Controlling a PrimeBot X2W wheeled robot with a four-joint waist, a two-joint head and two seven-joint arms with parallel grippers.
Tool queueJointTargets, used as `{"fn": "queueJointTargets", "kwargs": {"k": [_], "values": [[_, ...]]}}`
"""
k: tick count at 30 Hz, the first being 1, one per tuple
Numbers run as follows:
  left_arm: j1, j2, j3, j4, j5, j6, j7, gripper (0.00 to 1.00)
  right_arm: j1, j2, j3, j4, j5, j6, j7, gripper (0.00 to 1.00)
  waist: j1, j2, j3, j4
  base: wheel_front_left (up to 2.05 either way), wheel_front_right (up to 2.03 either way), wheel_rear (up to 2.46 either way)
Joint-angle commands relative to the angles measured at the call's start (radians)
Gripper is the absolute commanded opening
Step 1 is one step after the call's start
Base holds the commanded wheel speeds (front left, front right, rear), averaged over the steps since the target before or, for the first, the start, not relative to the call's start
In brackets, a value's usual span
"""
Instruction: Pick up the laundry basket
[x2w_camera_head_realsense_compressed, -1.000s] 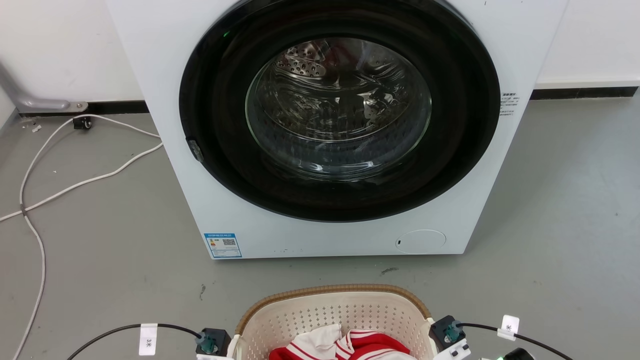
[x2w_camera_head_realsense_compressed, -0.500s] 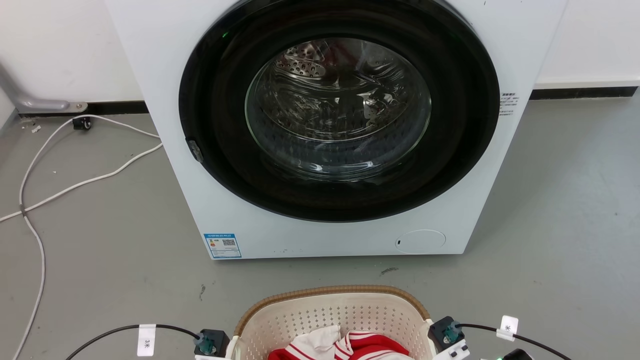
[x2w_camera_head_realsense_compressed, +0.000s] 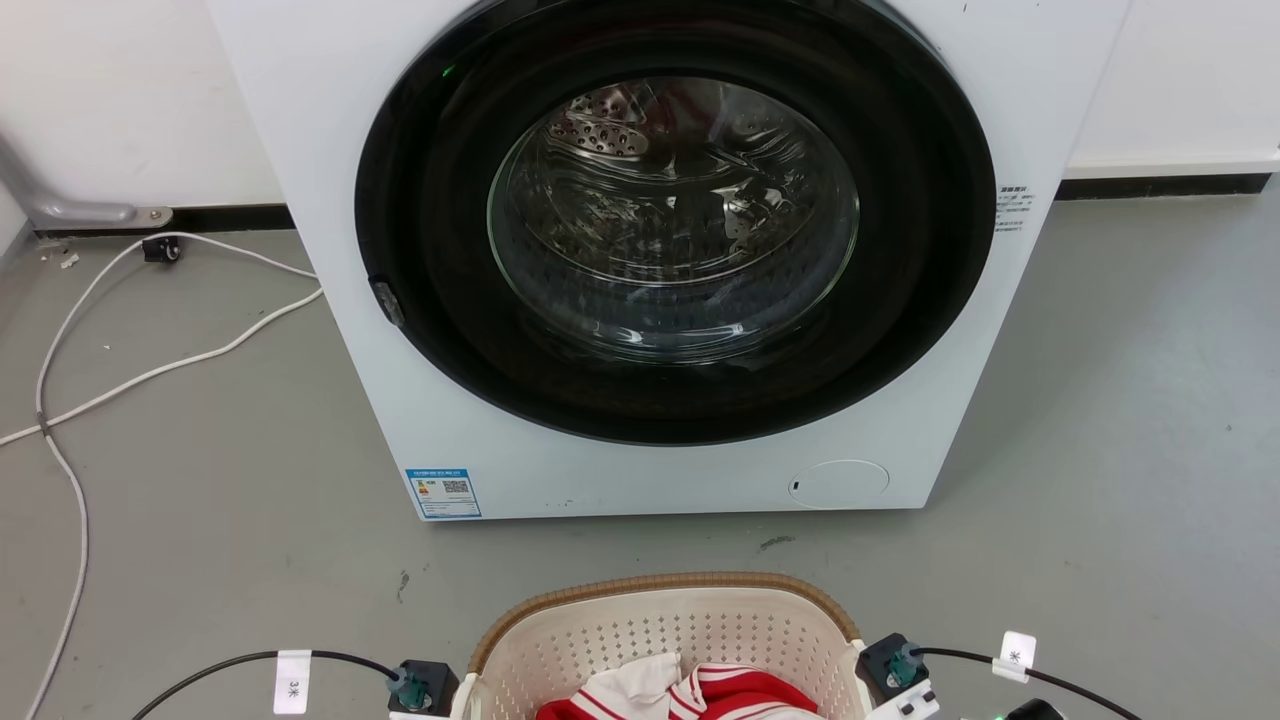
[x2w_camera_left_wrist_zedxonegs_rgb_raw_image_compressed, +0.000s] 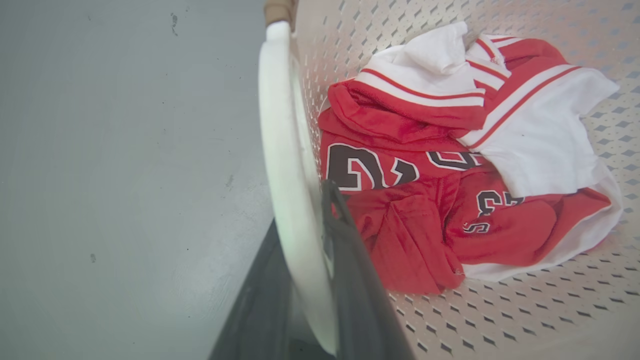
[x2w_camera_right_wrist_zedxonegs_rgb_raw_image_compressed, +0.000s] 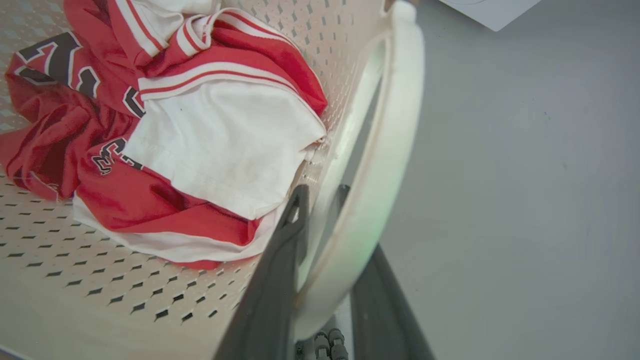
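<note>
With left gripper (x2w_camera_left_wrist_zedxonegs_rgb_raw_image_compressed: 302, 210) and right gripper (x2w_camera_right_wrist_zedxonegs_rgb_raw_image_compressed: 322, 192), clamping laundry basket (x2w_camera_head_realsense_compressed: 660, 583) by its white handles (x2w_camera_left_wrist_zedxonegs_rgb_raw_image_compressed: 282, 125); red-and-white jersey (x2w_camera_left_wrist_zedxonegs_rgb_raw_image_compressed: 400, 150) inside, washing machine (x2w_camera_head_realsense_compressed: 300, 150) ahead.

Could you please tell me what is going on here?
The robot is set to pick up the basket. Its left gripper has its jaws closed on the left handle, and its right gripper has its jaws closed on the right handle. Red-and-white clothes lie in the basket, which is in front of the washer, whose door is shut. Whether the basket is off the floor I cannot tell.
</note>
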Motion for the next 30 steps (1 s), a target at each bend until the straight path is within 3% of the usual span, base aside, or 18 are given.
{"fn": "queueJointTargets", "kwargs": {"k": [1, 30], "values": [[-0.01, 0.014, -0.005, -0.003, -0.003, 0.002, -0.013, 0.0, 0.003, -0.007, 0.008, 0.004, -0.001, 0.003, 0.004, 0.0, 0.0, 0.0, 0.0, 0.0, 0.0, 0.0, 0.0], [-0.012, 0.019, -0.057, -0.001, -0.052, 0.002, -0.016, 0.0, 0.006, -0.014, 0.011, 0.004, 0.002, 0.003, 0.004, 0.0, 0.0, 0.0, 0.0, 0.001, 0.0, 0.0, 0.0]]}}
